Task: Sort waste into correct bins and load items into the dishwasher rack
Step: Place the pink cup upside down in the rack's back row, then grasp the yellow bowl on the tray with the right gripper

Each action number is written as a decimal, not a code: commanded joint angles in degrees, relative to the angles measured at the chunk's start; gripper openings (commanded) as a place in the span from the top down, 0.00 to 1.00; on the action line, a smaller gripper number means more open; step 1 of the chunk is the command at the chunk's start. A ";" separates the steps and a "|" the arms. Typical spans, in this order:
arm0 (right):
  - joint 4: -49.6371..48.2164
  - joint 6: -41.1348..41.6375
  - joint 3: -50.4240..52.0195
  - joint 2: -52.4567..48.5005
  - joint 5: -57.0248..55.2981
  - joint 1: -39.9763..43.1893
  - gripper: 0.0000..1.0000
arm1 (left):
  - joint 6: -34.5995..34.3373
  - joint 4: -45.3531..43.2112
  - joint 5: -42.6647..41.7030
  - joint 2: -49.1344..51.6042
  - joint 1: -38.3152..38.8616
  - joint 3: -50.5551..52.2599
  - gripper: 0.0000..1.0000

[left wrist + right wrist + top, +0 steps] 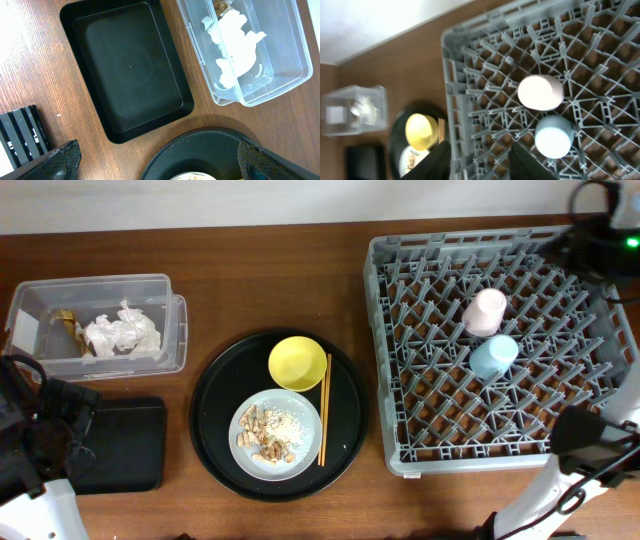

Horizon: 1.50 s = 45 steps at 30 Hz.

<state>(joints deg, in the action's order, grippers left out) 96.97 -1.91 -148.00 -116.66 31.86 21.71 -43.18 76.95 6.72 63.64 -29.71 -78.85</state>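
Dark right jaws above pegged grey rack (451, 85)

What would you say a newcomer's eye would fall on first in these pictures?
The large grey dishwasher rack on the right dominates, with a pink cup and a light-blue cup close together among its pegs. At centre, a bright yellow bowl sits on the round black tray next to a grey plate of peanut shells.

Wide-spread, empty left gripper (161, 164) — right gripper (482, 162) with jaws partly apart, also empty.
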 commanded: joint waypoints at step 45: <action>-21.94 23.02 9.05 -25.27 -39.28 -66.69 0.42 | -0.52 -0.07 0.83 -0.35 -0.17 -0.11 0.01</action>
<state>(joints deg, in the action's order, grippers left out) 74.30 16.40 -139.24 -141.21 -5.30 -44.36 -43.18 76.95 6.72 63.64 -29.71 -78.85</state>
